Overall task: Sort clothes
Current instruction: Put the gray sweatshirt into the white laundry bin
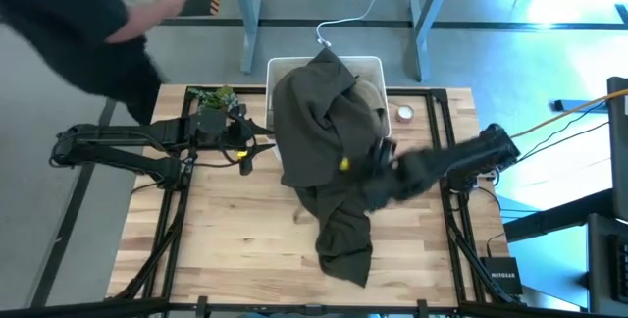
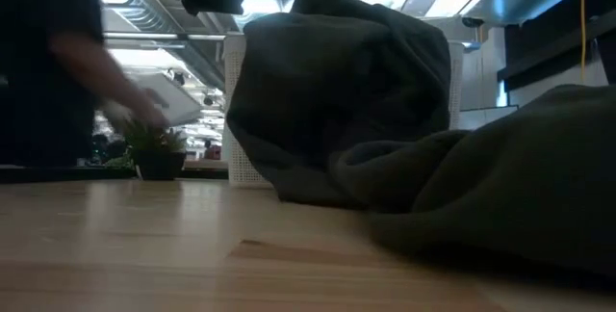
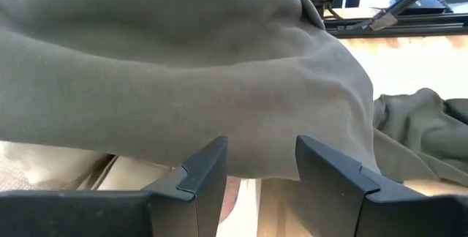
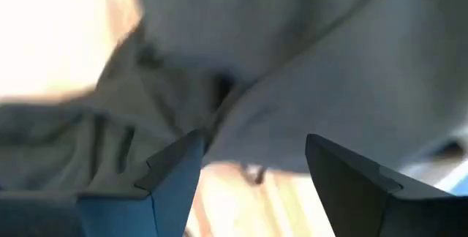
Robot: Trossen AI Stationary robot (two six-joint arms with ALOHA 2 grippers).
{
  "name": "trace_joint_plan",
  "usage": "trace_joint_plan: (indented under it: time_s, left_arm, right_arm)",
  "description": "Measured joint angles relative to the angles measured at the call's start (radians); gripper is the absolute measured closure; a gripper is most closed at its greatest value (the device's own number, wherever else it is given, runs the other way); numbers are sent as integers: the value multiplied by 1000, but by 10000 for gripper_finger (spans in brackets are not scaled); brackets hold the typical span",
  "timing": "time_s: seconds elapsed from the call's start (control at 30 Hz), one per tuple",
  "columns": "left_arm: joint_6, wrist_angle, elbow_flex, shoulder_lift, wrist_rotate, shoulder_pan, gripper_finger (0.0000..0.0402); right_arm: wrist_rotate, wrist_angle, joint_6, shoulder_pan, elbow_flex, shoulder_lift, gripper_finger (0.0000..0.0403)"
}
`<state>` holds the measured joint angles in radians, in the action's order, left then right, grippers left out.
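A dark olive garment (image 1: 324, 132) is draped over the white bin (image 1: 368, 63) at the table's far middle. Its lower end (image 1: 345, 244) lies spread on the table in front of the bin. A khaki-tan cloth (image 1: 371, 94) shows in the bin under it. My left gripper (image 1: 253, 151) is open just left of the bin, its fingers facing the hanging olive cloth (image 3: 219, 83). My right gripper (image 1: 378, 161) is open above the garment's right side, with olive cloth (image 4: 307, 69) close ahead of its fingers. The garment fills the middle and right of the low view (image 2: 385, 110).
A small potted plant (image 1: 211, 97) stands at the table's far left, behind my left arm. A person (image 1: 88, 14) leans in at the far left corner, holding something white. A small round tub with a white top stands right of the bin. Bare wood lies at the near left (image 1: 226, 239).
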<state>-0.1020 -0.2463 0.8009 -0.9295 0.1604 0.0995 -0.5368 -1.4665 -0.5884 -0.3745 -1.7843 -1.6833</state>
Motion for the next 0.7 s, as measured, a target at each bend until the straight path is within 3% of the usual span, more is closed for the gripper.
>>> trace_joint_plan:
  time_s: [0.2, 0.4, 0.53, 0.7]
  left_arm:
    - [-3, 1, 0, 0, 0, 0, 245]
    - [-2, 42, 0, 0, 0, 0, 245]
    - [-3, 69, 0, 0, 0, 0, 245]
    - [-3, 72, 0, 0, 0, 0, 245]
  right_arm:
    - [97, 339, -88, -115, 388, -2, 144]
    - [142, 721, -69, -158, 687, -2, 144]
    - [112, 928, 31, -126, 800, -2, 144]
    - [122, 1178, 289, -63, 833, -12, 144]
